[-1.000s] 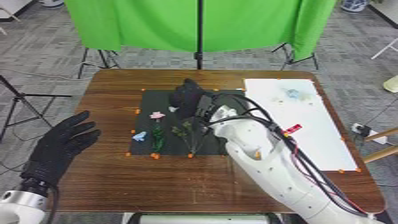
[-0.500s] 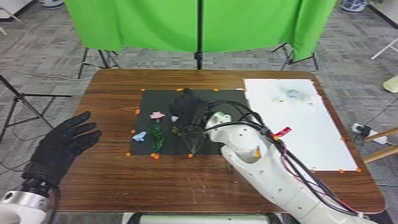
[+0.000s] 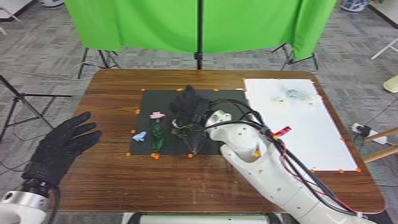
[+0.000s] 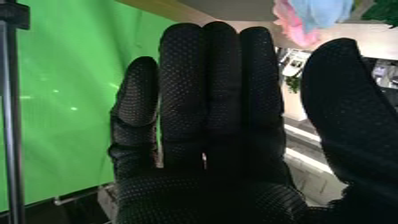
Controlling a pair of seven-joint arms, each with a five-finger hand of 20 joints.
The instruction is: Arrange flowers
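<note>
Head view: Right hand (image 3: 185,106), fingers straight, has drawn nearer the robot; pink flower (image 3: 157,115) points away, its long axis front-to-back.

Right hand (image 3: 186,106) open, fingers straight.

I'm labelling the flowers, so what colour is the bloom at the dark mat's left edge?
The bloom is light blue, seen best in the head view.

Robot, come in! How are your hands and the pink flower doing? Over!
Right hand open, over black mat. Left hand open, left of mat. Pink flower on mat, left of right hand, unheld. Nothing covering its bloom.
</note>
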